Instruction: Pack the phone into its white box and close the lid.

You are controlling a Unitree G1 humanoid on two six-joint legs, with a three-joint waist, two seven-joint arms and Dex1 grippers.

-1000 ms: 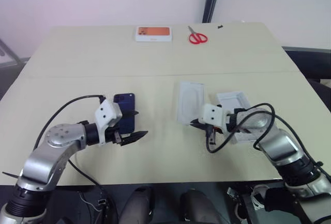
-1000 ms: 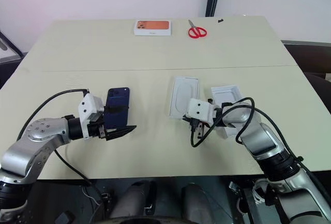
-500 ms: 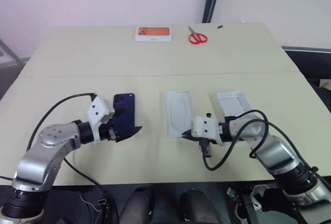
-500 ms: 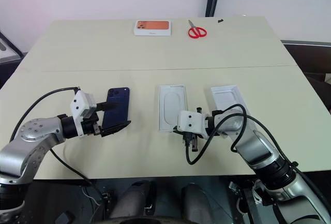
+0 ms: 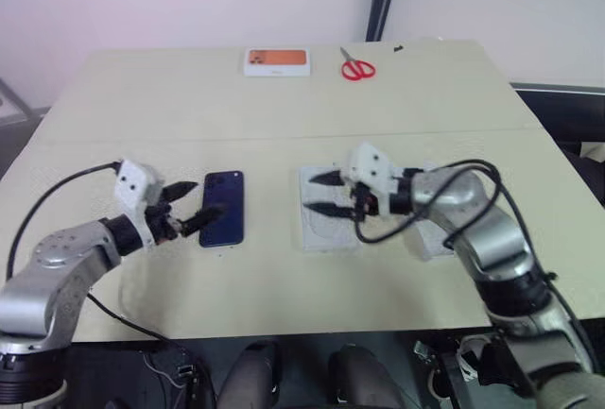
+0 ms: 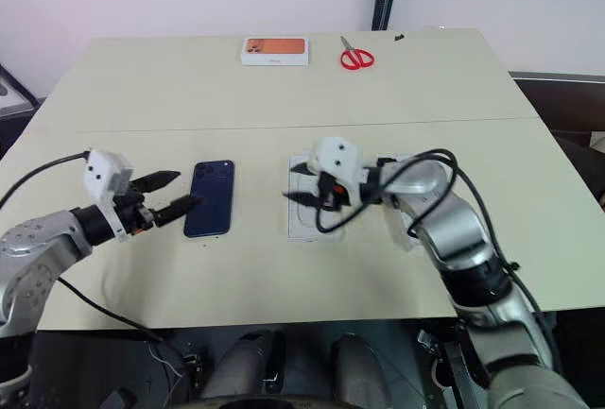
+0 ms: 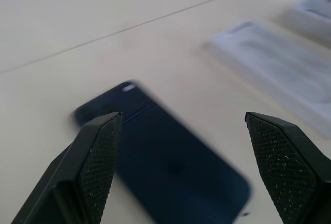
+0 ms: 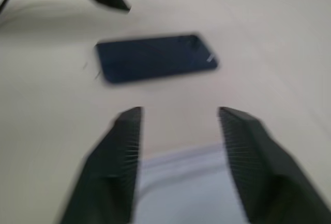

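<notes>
The phone [image 5: 223, 221] lies flat on the beige surface [image 5: 284, 116], on the robot's left half, free of any grip. The left end effector [image 5: 191, 205] sits just to the left of the phone with its two black fingers spread wide; in the head views one fingertip [image 6: 186, 204] overlaps the phone's left edge, and contact cannot be confirmed. In the left wrist view the phone lies between and beyond the two fingers.

The right end effector [image 5: 318, 194] hangs over a flat white insert [image 5: 326, 230] near the centre of the surface, fingers parted and holding nothing, pointing toward the phone. The right wrist view shows the phone ahead of the parted fingers.

A second white piece [image 5: 437, 239] lies just right of the insert, largely hidden by the right arm; whether it is the white box or the lid cannot be determined.

At the far edge sit a white box with orange picture [image 5: 277, 61] and red scissors [image 5: 356, 68], well apart from the work area.
</notes>
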